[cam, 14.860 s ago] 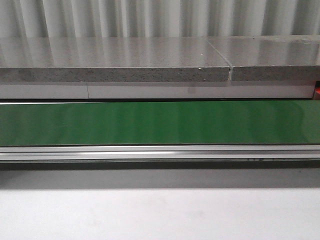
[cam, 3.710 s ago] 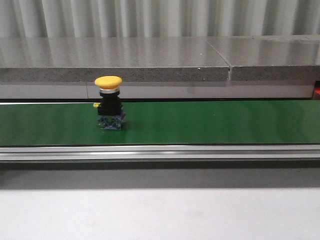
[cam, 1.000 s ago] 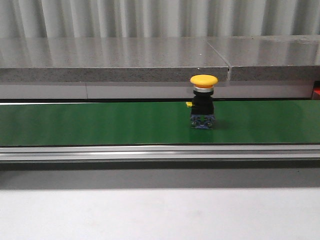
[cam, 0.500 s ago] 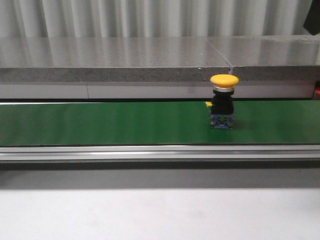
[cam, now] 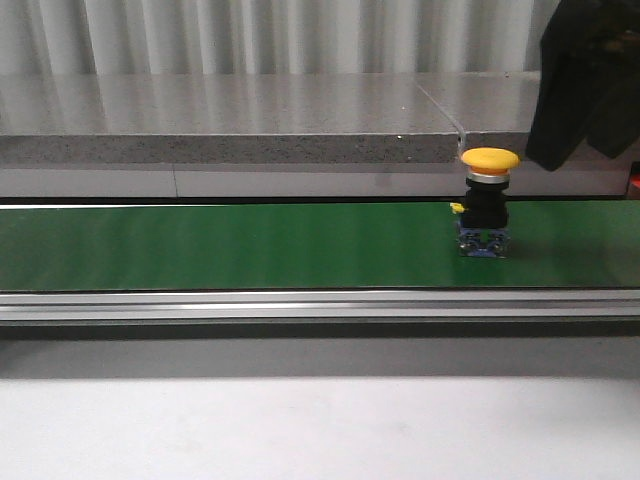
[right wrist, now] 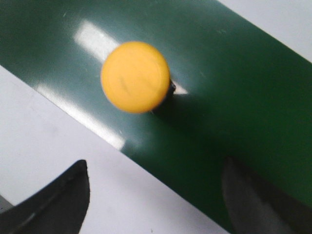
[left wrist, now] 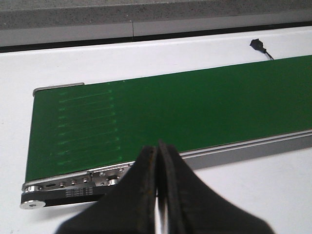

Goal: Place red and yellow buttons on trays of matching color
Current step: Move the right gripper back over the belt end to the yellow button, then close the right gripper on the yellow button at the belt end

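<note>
A yellow button point(cam: 488, 160) with a mushroom cap on a black and blue body stands upright on the green belt point(cam: 250, 245), towards its right end. My right gripper point(cam: 582, 118) hangs just above and to the right of the button, apart from it. In the right wrist view the yellow button point(right wrist: 135, 76) shows from above, and my right gripper point(right wrist: 156, 197) is open with its fingers wide apart and nothing between them. My left gripper point(left wrist: 159, 163) is shut and empty over the near rail at the belt's left end. The red button and the trays are out of view.
An aluminium rail point(cam: 320, 303) runs along the belt's near side, with white tabletop point(cam: 300, 420) in front. A grey stone ledge point(cam: 230, 125) lies behind the belt. A small black part with a wire point(left wrist: 257, 45) rests on the white surface beyond the belt.
The yellow button has ridden the belt further to the right. My right gripper has come down into the front view's upper right, close to the button.
</note>
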